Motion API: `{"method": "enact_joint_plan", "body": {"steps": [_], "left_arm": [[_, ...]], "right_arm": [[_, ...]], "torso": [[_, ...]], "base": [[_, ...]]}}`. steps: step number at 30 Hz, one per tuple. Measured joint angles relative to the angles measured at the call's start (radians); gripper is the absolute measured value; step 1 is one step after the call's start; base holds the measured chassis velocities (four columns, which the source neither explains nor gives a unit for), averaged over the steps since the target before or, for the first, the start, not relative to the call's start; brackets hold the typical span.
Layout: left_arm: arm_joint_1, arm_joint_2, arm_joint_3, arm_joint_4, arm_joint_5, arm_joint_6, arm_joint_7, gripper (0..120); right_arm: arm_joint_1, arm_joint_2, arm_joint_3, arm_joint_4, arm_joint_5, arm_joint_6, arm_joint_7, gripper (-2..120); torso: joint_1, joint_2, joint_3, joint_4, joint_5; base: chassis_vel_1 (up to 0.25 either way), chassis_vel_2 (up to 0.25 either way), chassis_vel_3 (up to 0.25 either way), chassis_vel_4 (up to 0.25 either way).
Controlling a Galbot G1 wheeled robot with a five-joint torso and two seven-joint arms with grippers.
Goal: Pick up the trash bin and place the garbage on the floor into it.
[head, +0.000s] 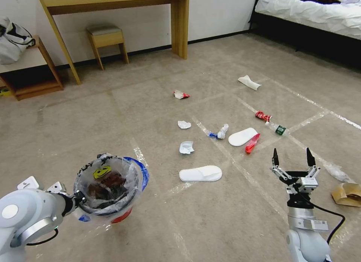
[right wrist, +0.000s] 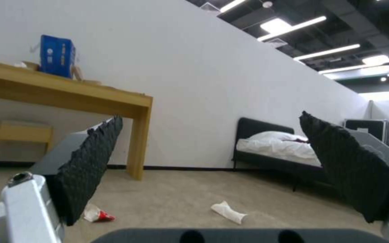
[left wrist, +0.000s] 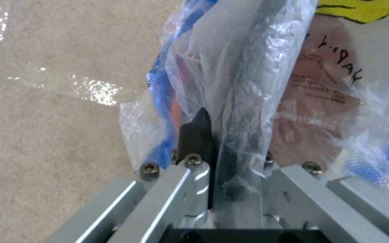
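Observation:
My left gripper (head: 77, 200) is shut on the near rim of the trash bin (head: 109, 186), a whitish, see-through bucket lined with a clear bag, and appears to hold it off the floor (head: 113, 115). Up close, a black finger (left wrist: 197, 135) presses the bag against the trash bin (left wrist: 320, 101). Garbage lies ahead: a white slipper (head: 200, 173), a second slipper (head: 242, 136), crumpled paper (head: 184, 124), red wrappers (head: 252, 143), a small bottle (head: 278, 129). My right gripper (head: 292, 158) hangs open above the carpet just right of the litter, its pads (right wrist: 91, 162) wide apart with nothing between them.
A wooden desk (head: 113, 2) and stool (head: 107, 38) stand against the far wall, with a low shelf (head: 30, 66) at the left. A bed (head: 312, 9) fills the far right. A brown paper bag (head: 348, 194) and clear plastic (head: 336, 172) lie right of my right arm.

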Motion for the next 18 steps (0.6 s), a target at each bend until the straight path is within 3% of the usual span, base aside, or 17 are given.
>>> {"method": "enact_joint_plan", "body": {"steps": [18], "left_arm": [[-0.010,0.006,-0.002,0.015,0.001,0.001,0.003,4]], "right_arm": [[0.017,-0.001,-0.005,-0.029,0.002,0.002,-0.007,100]], "torso": [[0.000,0.000,0.000,0.0000,0.0001]], "base": [[-0.080,0.076,0.087,-0.086]]}}
